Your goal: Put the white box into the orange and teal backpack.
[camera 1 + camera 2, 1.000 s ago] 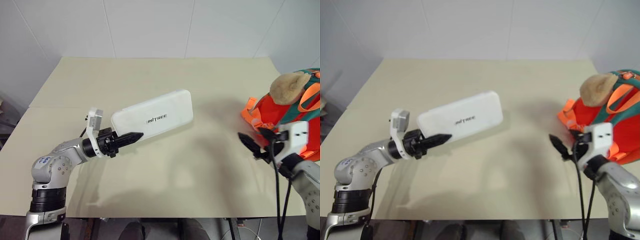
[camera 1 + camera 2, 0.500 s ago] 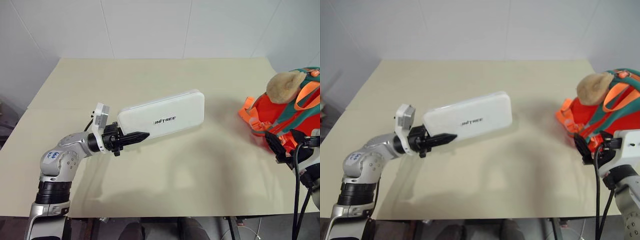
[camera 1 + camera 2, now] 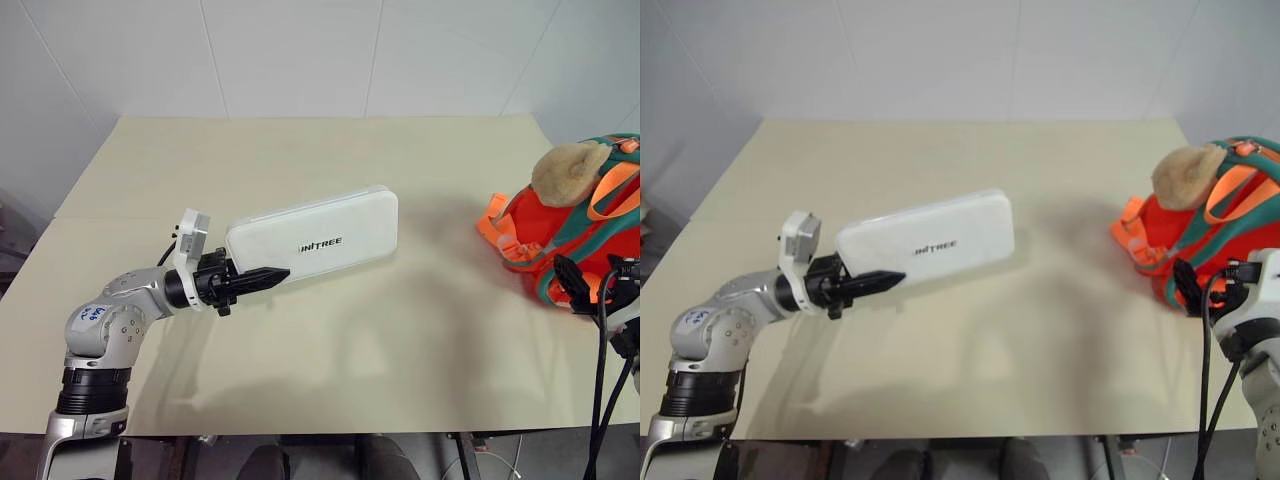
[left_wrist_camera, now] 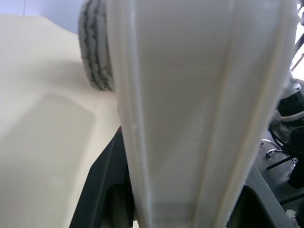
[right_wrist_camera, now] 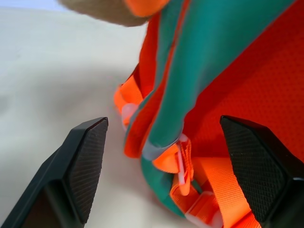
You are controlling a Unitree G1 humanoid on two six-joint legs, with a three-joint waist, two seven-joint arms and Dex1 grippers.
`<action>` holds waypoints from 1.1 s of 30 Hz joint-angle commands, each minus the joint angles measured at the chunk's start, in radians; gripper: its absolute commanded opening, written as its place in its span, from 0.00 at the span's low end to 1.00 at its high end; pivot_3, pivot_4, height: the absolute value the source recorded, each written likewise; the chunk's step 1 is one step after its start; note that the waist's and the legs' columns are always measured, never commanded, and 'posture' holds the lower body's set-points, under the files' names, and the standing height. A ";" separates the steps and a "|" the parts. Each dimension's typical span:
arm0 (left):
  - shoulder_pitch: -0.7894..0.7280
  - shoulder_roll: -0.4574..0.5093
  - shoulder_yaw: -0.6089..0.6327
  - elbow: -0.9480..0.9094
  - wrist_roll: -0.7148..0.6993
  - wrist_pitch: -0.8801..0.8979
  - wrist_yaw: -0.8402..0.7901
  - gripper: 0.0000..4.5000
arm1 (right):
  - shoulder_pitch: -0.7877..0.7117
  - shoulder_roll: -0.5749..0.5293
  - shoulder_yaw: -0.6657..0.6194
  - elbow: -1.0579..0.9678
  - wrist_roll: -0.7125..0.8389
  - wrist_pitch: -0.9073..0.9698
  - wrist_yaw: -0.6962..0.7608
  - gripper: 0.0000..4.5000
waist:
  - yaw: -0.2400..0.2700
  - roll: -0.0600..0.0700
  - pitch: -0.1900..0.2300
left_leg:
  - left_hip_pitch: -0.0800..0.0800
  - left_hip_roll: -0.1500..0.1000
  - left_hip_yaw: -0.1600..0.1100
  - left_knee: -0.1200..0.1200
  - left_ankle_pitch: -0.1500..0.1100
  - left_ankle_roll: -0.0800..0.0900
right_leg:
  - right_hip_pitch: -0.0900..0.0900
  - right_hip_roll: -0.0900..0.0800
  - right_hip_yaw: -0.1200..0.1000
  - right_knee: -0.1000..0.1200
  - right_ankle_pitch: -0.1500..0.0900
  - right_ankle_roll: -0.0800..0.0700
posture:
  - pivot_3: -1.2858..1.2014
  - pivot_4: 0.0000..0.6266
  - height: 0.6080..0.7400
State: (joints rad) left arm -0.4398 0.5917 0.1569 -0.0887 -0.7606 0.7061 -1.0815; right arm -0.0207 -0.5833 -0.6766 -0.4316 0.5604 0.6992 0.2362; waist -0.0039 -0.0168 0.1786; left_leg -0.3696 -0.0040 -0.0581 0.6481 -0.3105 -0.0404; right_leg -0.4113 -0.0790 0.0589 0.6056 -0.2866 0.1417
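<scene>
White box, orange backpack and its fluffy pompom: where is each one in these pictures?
white box (image 3: 320,236), left eye view, middle of its top.
orange and teal backpack (image 3: 535,225), left eye view, orange front panel.
pompom (image 3: 1185,172), right eye view, its middle.

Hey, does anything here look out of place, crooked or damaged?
Nothing looks damaged or spilled. The white box sits askew only because the left gripper holds it by one end, lifted above the table with its shadow beneath. The orange and teal backpack lies at the table's right edge, the open right gripper facing its teal band.
</scene>
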 commanded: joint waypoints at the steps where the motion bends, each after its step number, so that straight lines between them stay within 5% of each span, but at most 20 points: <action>1: -0.005 0.011 0.023 -0.049 -0.047 0.009 -0.011 0.32 | -0.060 -0.002 0.001 0.055 0.004 -0.035 -0.002 1.00 | 0.000 0.000 0.000 | 0.000 0.000 0.000 0.000 0.000 0.000 | 0.000 0.000 0.000 0.000 0.000 0.000 | 0.52 0.24 1.00; 13: 0.007 0.049 0.045 -0.064 -0.067 0.022 -0.004 0.32 | -0.369 0.002 0.152 0.489 -0.063 -0.233 0.110 1.00 | -0.006 0.000 0.000 | 0.000 0.000 0.001 0.000 0.000 0.000 | 0.000 0.000 0.000 0.000 0.000 0.000 | 0.52 0.24 1.00; 24: 0.036 0.070 0.101 -0.066 -0.079 0.027 0.025 0.32 | -0.490 -0.010 0.242 0.684 -0.112 -0.364 0.238 0.18 | -0.023 0.000 0.000 | -0.001 0.000 0.001 0.000 0.000 0.000 | -0.001 0.000 0.000 0.003 0.000 0.001 | 0.52 0.24 1.00; 28: 0.030 0.086 0.116 -0.035 -0.063 0.015 0.027 0.32 | -0.536 0.011 0.284 0.691 -0.086 -0.348 0.298 0.13 | -0.031 0.000 0.000 | 0.000 0.000 0.001 0.000 0.000 0.000 | -0.001 0.000 0.000 0.003 0.000 0.001 | 0.52 0.24 1.00; 33: 0.019 0.121 0.139 0.016 -0.050 0.000 0.027 0.32 | -0.574 0.068 0.375 0.473 0.123 -0.123 0.434 0.13 | -0.045 0.001 0.000 | 0.001 0.002 0.001 0.000 0.001 -0.001 | -0.001 0.001 0.000 0.006 0.000 0.000 | 0.52 0.24 1.00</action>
State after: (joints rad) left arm -0.4047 0.6900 0.2569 -0.0711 -0.8090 0.7310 -1.0492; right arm -0.5650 -0.5206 -0.3324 0.1565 0.5925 0.5038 0.6078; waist -0.0490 -0.0163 0.1789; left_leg -0.3692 -0.0020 -0.0579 0.6475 -0.3099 -0.0412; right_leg -0.4132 -0.0778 0.0592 0.6119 -0.2862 0.1417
